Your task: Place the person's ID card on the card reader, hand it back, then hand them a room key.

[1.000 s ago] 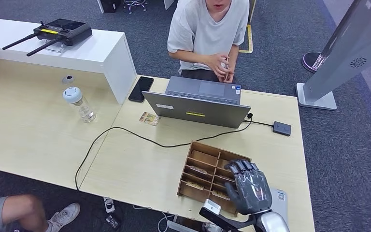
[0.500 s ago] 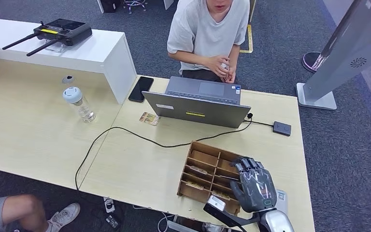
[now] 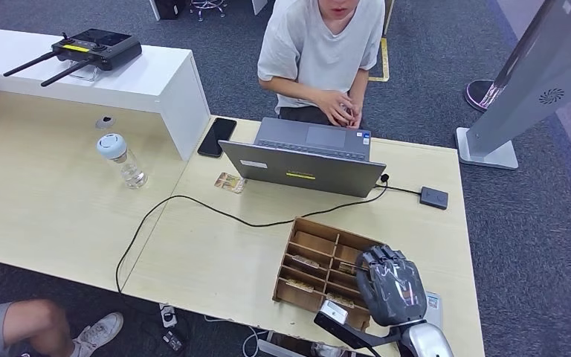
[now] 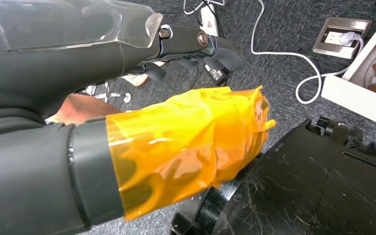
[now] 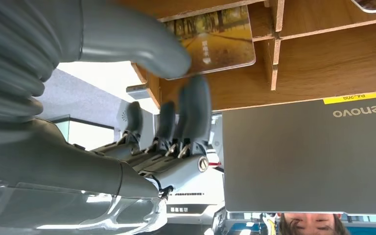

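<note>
"Several cards sit in the wooden box [image 3: 308, 227] on the worktop [image 3: 215, 253]. How far along is the task?"

"Probably the last step. The room key [image 5: 210, 41], printed with an autumn road, lies in a compartment, not yet handed over. The card reader [image 3: 433, 197] carries nothing."

"And the robot hand?"

"The right robot hand [image 3: 391, 286] is over that compartment, thumb [image 5: 142, 46] across the card's face, fingers [image 5: 193, 110] just past its edge. I cannot tell whether it grips."
</note>
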